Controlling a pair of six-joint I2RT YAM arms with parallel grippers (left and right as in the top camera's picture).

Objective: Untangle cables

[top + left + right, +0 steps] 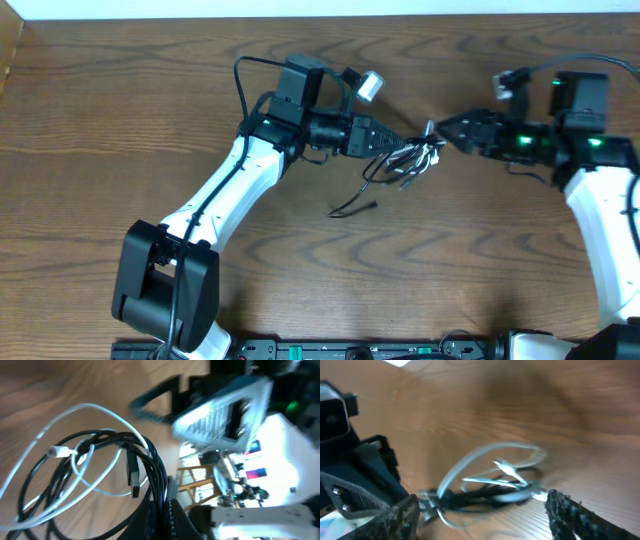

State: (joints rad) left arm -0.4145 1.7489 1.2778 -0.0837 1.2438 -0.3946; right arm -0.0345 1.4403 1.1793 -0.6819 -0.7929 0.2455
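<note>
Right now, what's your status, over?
Left gripper shut on cables. Right gripper open, beside them. Cables tangled, black end hanging above table. Nothing blocking.

The cables [485,496] blur in the right wrist view; overhead their strands are too small to separate.
</note>
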